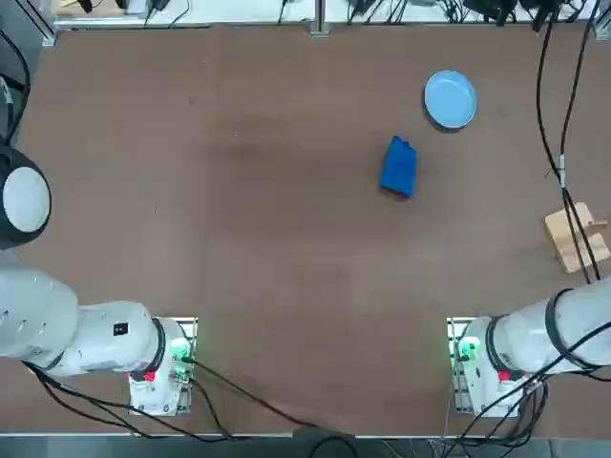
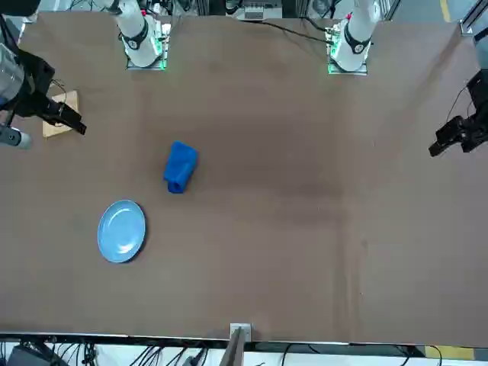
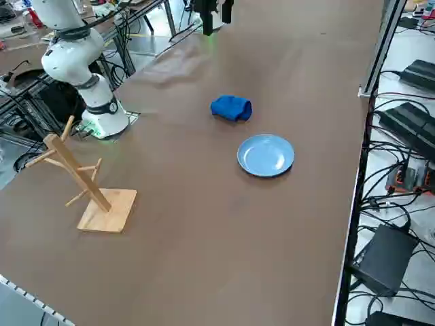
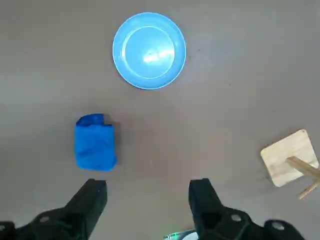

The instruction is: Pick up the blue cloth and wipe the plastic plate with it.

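The blue cloth point(image 1: 398, 167) point(image 2: 180, 167) point(image 3: 232, 107) lies bunched on the brown table, a short way from the plastic plate point(image 1: 450, 99) point(image 2: 122, 231) point(image 3: 266, 155). The plate is light blue, round and bare, and sits nearer the table's far right. My right gripper point(image 4: 147, 186) hangs high above the table, open, with nothing between its fingers. In the wrist view the cloth point(image 4: 95, 143) lies just beyond one fingertip point(image 4: 95, 187) and the plate point(image 4: 149, 50) farther on. In the front view the gripper point(image 2: 70, 120) hovers at the table's side, clear of both things.
A wooden peg stand point(image 1: 578, 239) point(image 3: 88, 183) point(image 4: 290, 160) rests on its square base near the right edge of the table, close to my right arm. Black cables point(image 1: 563, 143) hang above the table's right side. The parked left arm's gripper point(image 2: 457, 136) is at the opposite side.
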